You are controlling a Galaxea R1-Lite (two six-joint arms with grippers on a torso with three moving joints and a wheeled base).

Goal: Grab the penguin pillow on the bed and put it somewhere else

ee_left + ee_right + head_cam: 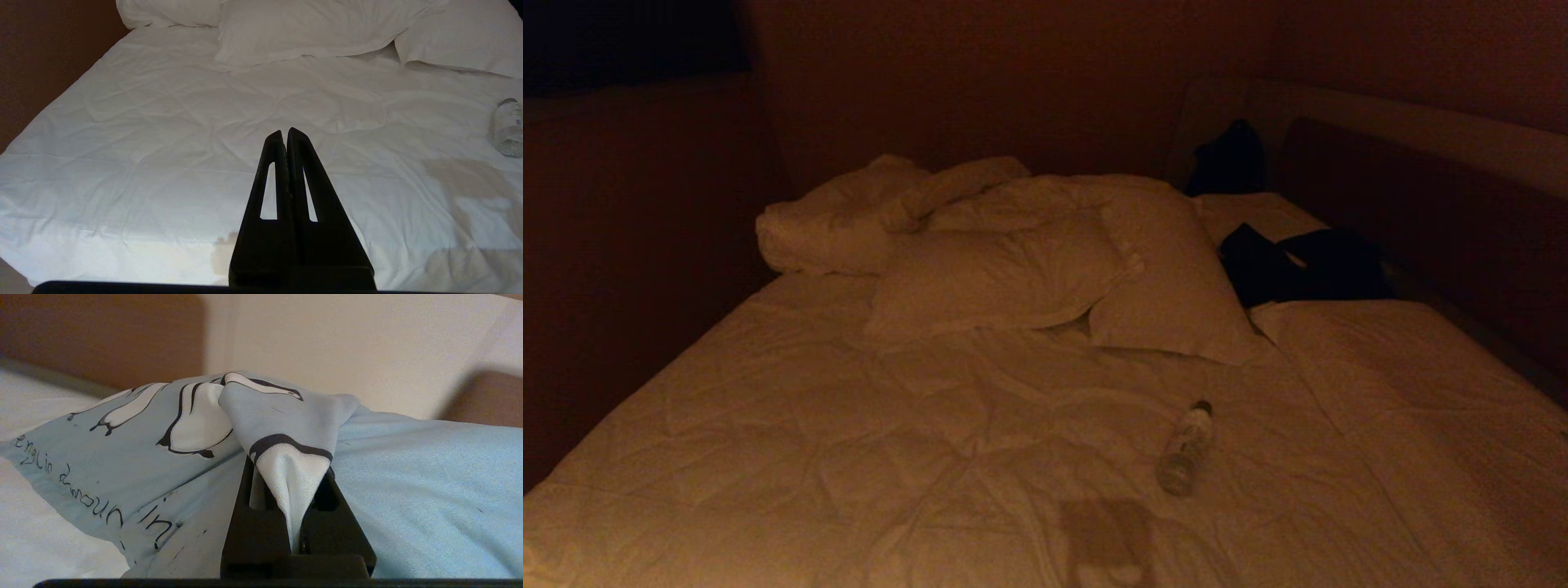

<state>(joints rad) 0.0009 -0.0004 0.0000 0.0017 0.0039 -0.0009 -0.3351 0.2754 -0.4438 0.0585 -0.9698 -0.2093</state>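
Observation:
The penguin pillow [135,428], pale blue with black-and-white penguins and dark lettering, fills the right wrist view. My right gripper [289,469] is shut on a bunched fold of its cover, which is pulled in between the black fingers [253,522]. The pillow's lower edge lies against white bedding [41,522]. The wide bed [849,441] with its white quilted cover spreads across the head view, where neither the penguin pillow nor either arm shows. My left gripper [285,131] hangs shut and empty above the bed's near part [143,143].
Two plain white pillows [996,282] [1176,286] lie mid-bed with a rumpled duvet [849,220] behind them. A clear water bottle [1186,447] [508,128] lies on the cover. Dark clothing [1298,265] sits by the headboard [1421,188] on the right.

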